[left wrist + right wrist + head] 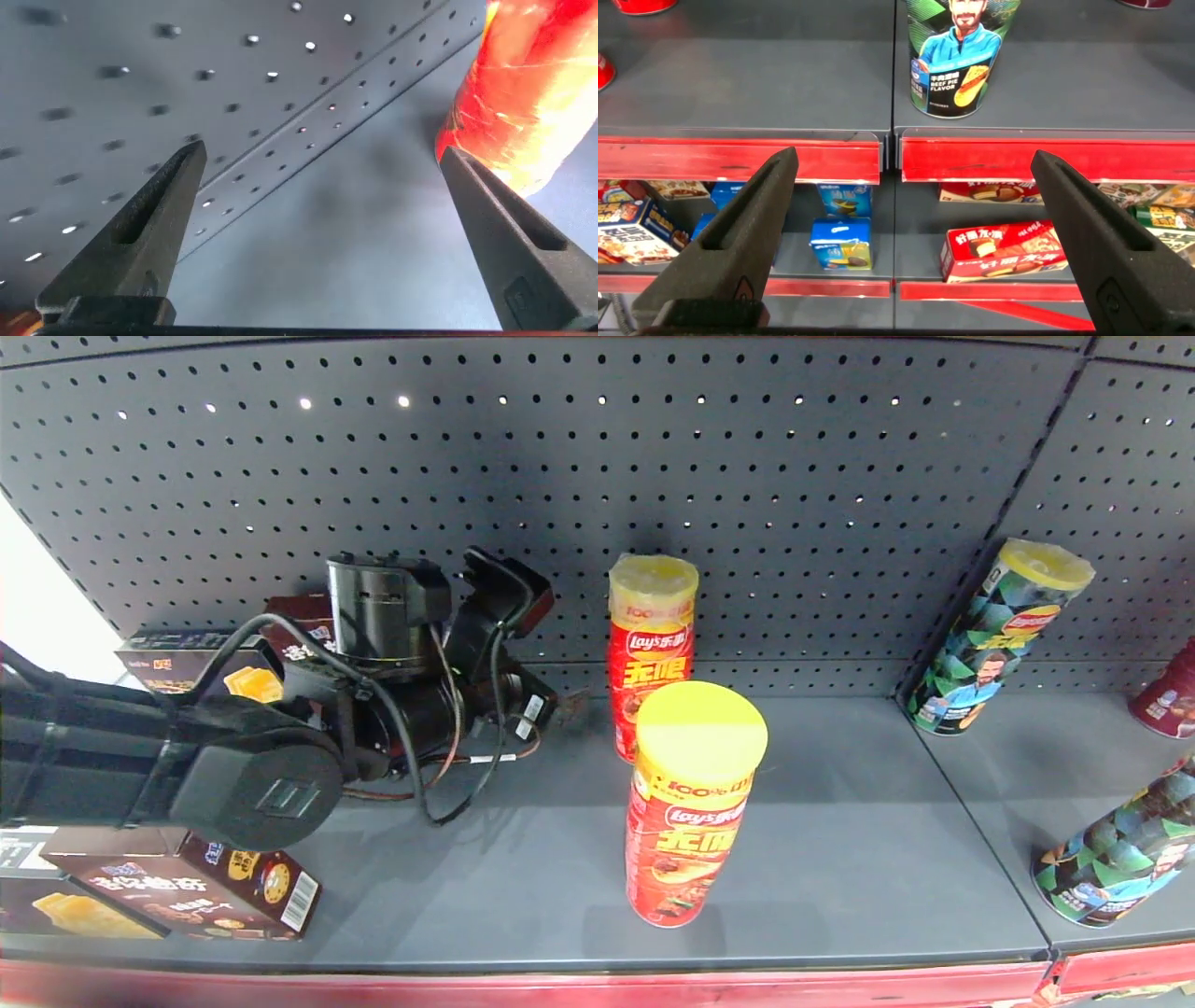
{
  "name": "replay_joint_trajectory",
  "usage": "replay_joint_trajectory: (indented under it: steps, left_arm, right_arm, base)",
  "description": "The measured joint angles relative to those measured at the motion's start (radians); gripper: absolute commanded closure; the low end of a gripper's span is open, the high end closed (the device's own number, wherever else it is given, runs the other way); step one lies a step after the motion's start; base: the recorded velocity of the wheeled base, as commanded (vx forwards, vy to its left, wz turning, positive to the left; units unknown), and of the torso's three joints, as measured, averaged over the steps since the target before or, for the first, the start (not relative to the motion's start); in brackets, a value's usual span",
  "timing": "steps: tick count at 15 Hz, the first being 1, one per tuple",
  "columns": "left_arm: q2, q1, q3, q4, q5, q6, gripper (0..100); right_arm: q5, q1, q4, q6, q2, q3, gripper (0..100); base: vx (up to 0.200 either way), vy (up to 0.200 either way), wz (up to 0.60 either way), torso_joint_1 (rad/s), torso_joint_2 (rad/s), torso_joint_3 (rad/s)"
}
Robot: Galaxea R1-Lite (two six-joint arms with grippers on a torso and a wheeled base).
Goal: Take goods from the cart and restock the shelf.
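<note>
Front chip can (693,821) stands on the shelf (840,859); left tool (322,154) gapes empty beside rear can (651,653), right tool (915,157) spread wide.

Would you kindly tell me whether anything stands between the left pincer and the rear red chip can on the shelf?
Nothing visible does. The left pincer is open and empty, and the rear red chip can stands just past one fingertip, with only bare shelf floor between them.
</note>
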Motion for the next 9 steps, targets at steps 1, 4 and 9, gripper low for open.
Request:
replay_joint_trajectory:
  steps: [1, 4, 9]
  left_arm:
    - [-0.036, 0.001, 0.023, 0.005, 0.002, -0.001, 0]
    - [-0.132, 0.000, 0.105, -0.001, 0.007, 0.000, 0]
    - [-0.233, -0.008, 0.247, -0.102, 0.031, -0.001, 0]
  right_arm:
    - [0.000, 0.000, 0.000, 0.000, 0.000, 0.000, 0]
    - [0.000, 0.001, 0.000, 0.000, 0.000, 0.000, 0]
    - [-0.002, 0.001, 0.000, 0.001, 0.000, 0.000, 0]
  base:
    - [0.000, 0.000, 0.00, 0.000, 0.00, 0.000]
    - [0.000, 0.000, 0.00, 0.000, 0.00, 0.000]
    - [0.000, 0.000, 0.00, 0.000, 0.00, 0.000]
